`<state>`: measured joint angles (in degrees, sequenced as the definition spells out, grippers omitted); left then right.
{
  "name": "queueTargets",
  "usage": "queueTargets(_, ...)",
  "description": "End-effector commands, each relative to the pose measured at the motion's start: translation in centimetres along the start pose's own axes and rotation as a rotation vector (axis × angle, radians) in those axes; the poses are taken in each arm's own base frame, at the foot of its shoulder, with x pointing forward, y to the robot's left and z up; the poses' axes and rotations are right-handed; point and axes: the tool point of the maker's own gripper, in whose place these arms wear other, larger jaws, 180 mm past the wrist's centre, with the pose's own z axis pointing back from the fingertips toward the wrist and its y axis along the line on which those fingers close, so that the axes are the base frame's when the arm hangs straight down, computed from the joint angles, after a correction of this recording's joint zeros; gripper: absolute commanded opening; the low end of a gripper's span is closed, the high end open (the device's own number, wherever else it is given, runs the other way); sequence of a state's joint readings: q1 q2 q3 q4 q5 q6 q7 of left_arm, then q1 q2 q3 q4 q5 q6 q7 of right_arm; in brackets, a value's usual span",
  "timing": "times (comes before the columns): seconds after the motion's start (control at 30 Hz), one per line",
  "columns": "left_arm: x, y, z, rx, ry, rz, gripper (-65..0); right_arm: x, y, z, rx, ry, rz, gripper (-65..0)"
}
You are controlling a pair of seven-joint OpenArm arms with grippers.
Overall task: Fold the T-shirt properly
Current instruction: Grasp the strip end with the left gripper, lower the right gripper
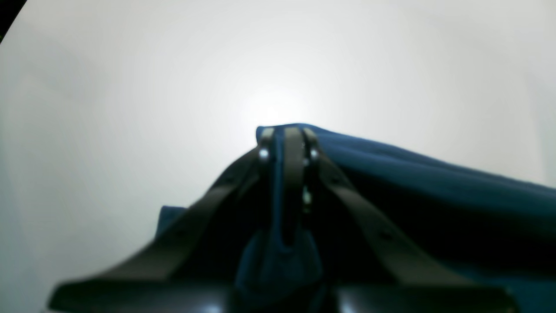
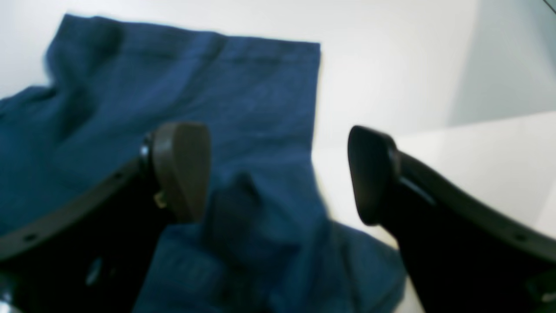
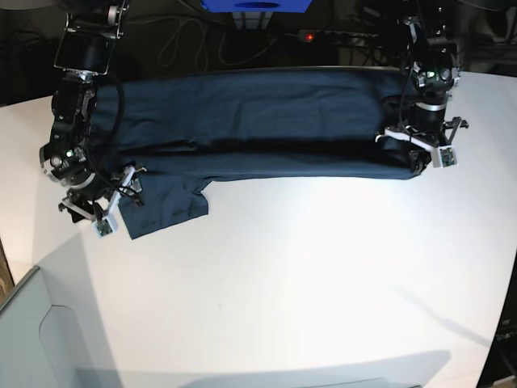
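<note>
White table [image 3: 323,283] under bright light, dark clutter of cables [image 3: 186,44] along the far edge, a blue object [image 3: 257,5] at top centre. No readable writing, brand or label anywhere; wrist views too blurred for fine print.

Dark navy T-shirt [image 3: 250,129] stretched as a long folded band across the far half of the table, running from one arm to the other. One loose flap, perhaps a sleeve, spilling toward the near side at the right arm's end.

Left gripper [image 1: 286,134] clamped tight on a fold of the cloth, fingers [image 1: 266,138] pressed together with blue fabric squeezed between them and bunched below. From there, cloth trailing away to the side in a raised ridge over the white surface. Seen in the base view at that view's right end of the band, left gripper [image 3: 420,153].

Right gripper [image 2: 278,174] spread wide, holding nothing. Fingers [image 2: 182,169] well apart, one over the cloth, the other over bare table. Crumpled fabric lying loose below the gap, its straight edge running between the two fingers. Seen in the base view at the loose flap, right gripper [image 3: 109,202].
</note>
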<state>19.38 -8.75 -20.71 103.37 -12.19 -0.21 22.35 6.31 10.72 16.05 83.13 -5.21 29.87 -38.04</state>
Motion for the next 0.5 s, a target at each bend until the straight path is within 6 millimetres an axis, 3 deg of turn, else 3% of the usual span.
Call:
queueTargets(0.0,1.2,0.3,0.1,0.008,-0.044,-0.007,-65.0,1.8,-1.1,0.2,-0.01,-0.053,0.005,-17.2)
queueTargets(0.2,1.2,0.4,0.1,0.009,-0.043,-0.007,-65.0,0.3,-2.5,-0.2,-0.02,-0.003,0.0,-17.2)
queueTargets(0.47,1.2,0.4,0.1,0.009,-0.043,-0.007,-65.0,-1.9,-1.9,-0.1,-0.008,0.045,-0.003,-17.7)
